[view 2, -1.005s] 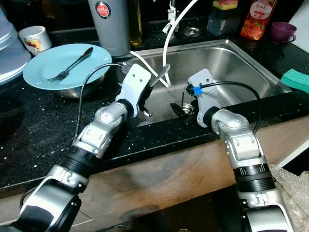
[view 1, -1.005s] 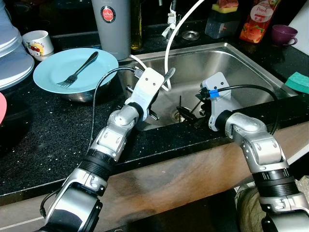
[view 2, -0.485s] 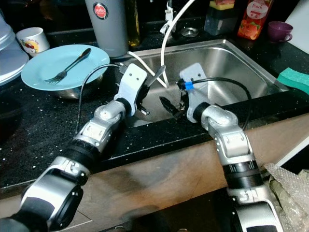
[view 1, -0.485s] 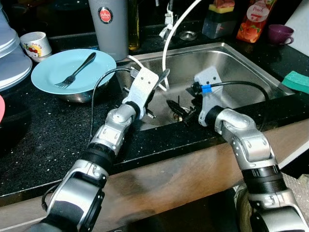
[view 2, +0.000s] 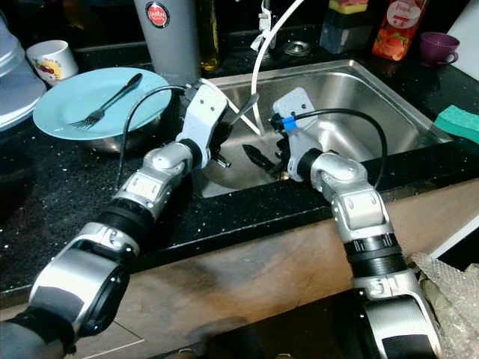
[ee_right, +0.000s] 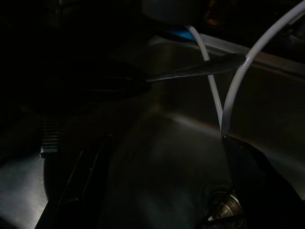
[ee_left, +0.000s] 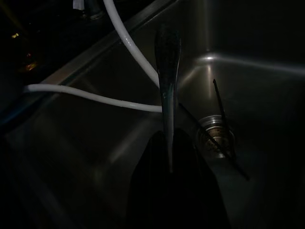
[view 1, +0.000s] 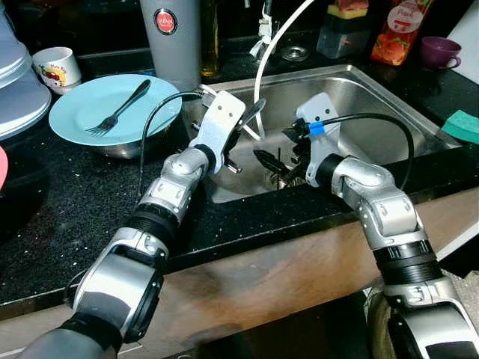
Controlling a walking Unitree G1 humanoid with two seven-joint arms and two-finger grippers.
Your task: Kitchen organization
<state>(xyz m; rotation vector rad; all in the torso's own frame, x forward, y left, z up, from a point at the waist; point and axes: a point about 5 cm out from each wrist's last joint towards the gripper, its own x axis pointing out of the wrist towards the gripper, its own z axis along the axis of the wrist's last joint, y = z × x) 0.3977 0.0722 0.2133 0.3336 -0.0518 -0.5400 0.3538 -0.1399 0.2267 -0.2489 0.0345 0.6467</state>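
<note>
My left gripper (view 1: 239, 133) is shut on a slim metal utensil (view 1: 254, 114) and holds it above the left part of the steel sink (view 1: 374, 97). The utensil's free end (ee_left: 167, 62) sticks out past the fingertips, beside a white hose (view 1: 261, 71). My right gripper (view 1: 281, 166) hangs low inside the sink near the drain (ee_left: 217, 136), open, with nothing between its fingers (ee_right: 78, 186). It is a short way right of the left gripper and faces the utensil (ee_right: 200, 69). A light blue plate (view 1: 82, 123) with a dark fork (view 1: 120, 107) rests on the counter to the left.
Behind the sink stand a grey tumbler (view 1: 177, 37), a juice bottle (view 1: 397, 30) and a purple cup (view 1: 438, 52). A white mug (view 1: 57, 66) sits at the far left and a green sponge (view 1: 462, 124) lies right of the sink. The black counter's front edge runs below both arms.
My right gripper has shifted left in the sink, closer to the left gripper. The left gripper has moved slightly towards the plate, still holding the utensil.
</note>
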